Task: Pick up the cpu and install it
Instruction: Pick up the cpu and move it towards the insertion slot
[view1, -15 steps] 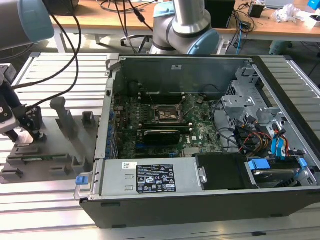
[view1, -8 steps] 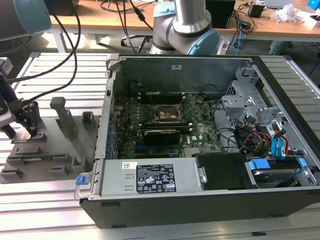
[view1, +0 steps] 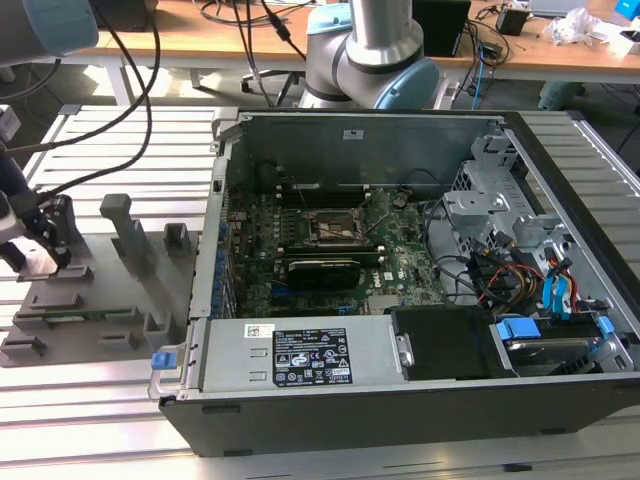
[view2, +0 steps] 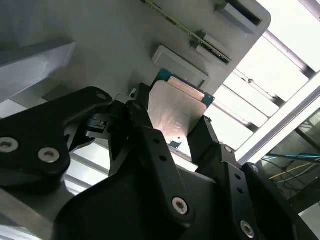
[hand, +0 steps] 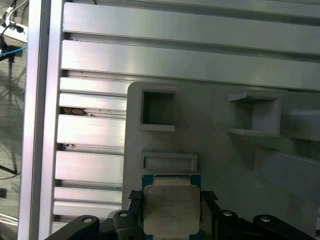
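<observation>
1. At the exterior view's left, the gripper (view1: 40, 250) stands low over a grey fixture plate (view1: 100, 300), and this plate lies on the slatted metal surface (view1: 130, 140)
2. In both wrist views the cpu (hand: 170, 210) sits between the two black fingers (hand: 131, 197); its silver-grey top plate is turned to the cameras and a thin green rim runs around it
3. The fingers are closed on two opposite edges of the cpu, one finger on each side, so the chip is clamped
4. In the second wrist view the cpu is near a small raised block (view2: 180, 65) of the fixture plate; whether the chip touches the plate cannot be told
5. Toward the exterior view's right, an open computer case (view1: 400, 400) lies on the same surface just beside the plate
6. Inside the case, the square socket frame (view1: 335, 228) on the motherboard (view1: 300, 270) is well apart from the gripper
</observation>
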